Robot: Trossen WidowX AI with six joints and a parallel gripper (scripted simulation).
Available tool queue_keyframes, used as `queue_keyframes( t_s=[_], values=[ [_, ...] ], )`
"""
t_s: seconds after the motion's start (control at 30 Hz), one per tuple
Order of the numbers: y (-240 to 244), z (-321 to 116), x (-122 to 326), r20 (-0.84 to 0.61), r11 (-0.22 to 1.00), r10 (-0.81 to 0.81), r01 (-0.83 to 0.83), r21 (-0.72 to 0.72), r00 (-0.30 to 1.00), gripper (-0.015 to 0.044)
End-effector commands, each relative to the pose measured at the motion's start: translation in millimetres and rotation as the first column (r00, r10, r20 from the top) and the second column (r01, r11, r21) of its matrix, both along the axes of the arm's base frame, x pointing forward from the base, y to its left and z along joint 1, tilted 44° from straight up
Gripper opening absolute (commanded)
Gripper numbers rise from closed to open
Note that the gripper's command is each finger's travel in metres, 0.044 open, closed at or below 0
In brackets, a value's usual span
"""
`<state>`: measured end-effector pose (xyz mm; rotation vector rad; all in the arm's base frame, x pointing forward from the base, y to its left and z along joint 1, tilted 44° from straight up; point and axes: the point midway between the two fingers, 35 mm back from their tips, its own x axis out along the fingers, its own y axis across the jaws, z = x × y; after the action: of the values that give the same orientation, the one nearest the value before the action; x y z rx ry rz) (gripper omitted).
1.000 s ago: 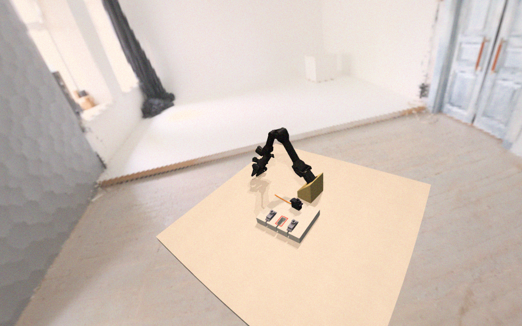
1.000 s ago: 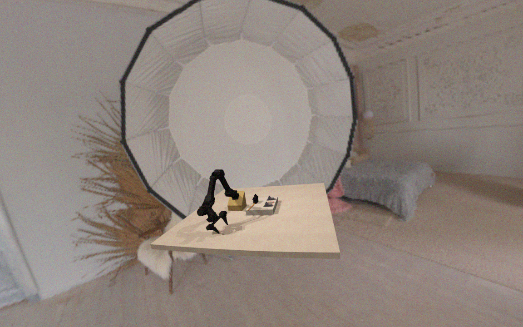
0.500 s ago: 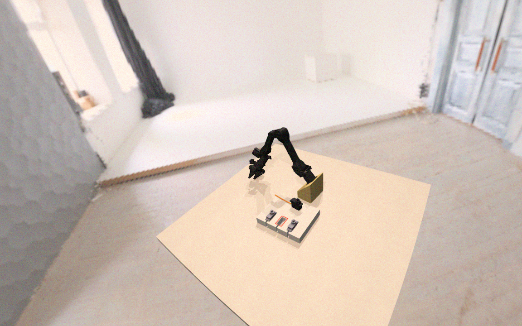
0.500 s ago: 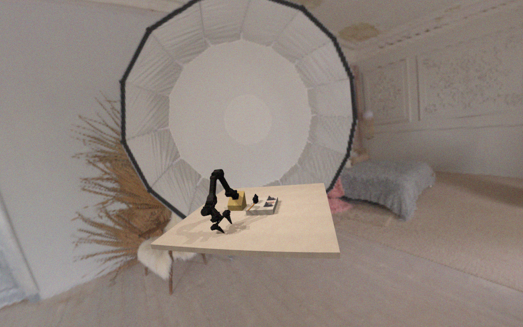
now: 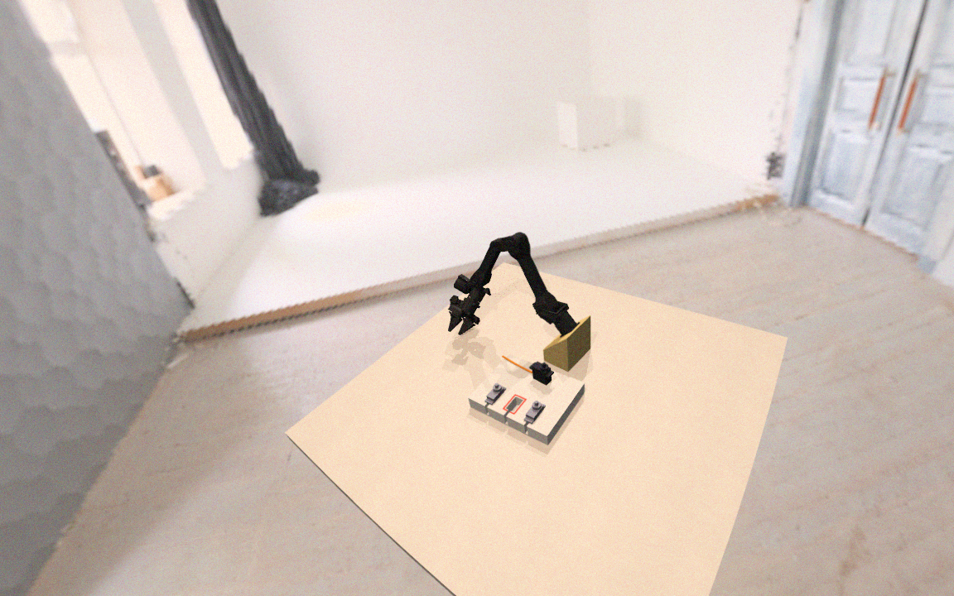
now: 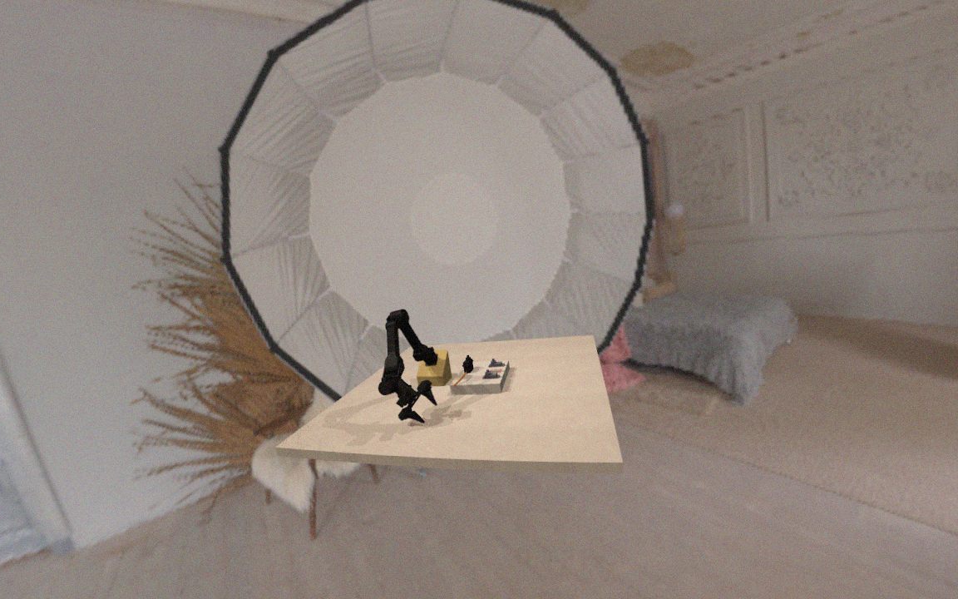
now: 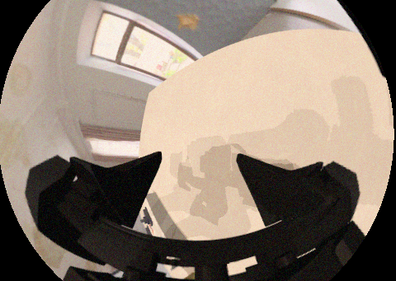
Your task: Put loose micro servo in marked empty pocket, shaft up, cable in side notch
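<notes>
The loose black micro servo [image 5: 540, 371] [image 6: 467, 363] stands on the back edge of the white deck [image 5: 556, 422] [image 6: 479, 385], its orange cable [image 5: 516, 362] [image 6: 459, 378] trailing off to the left. The red-marked empty pocket [image 5: 513, 404] lies between two seated grey servos [image 5: 494, 393] [image 5: 535, 411]. My gripper [image 5: 464, 326] [image 6: 417, 411] [image 7: 200, 156] is open and empty. It hangs above the bare table, well to the left of the deck and the servo. The wrist view shows the table, shadows and a corner of the deck [image 7: 157, 212].
The arm stands on an ochre wedge-shaped base [image 5: 569, 343] [image 6: 433, 368] just behind the deck. The beige table [image 5: 614, 474] [image 6: 542, 424] [image 7: 286, 89] spreads wide around everything. Its near edge in the exterior view lies just below the gripper.
</notes>
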<state>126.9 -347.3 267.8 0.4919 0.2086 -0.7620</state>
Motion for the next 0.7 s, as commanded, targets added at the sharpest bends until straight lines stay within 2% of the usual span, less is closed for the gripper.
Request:
queue_keyframes(
  t_s=[0.0,0.33,0.67],
  values=[
    [8,-15,17,-0.015,0.998,0.005,-0.004,0.06,1.0,0.044],
    [38,-58,68,-0.014,0.946,0.026,-0.02,0.324,1.0,0.044],
    [89,-108,116,-0.092,0.793,-0.011,0.064,0.606,0.996,0.044]
  ],
)
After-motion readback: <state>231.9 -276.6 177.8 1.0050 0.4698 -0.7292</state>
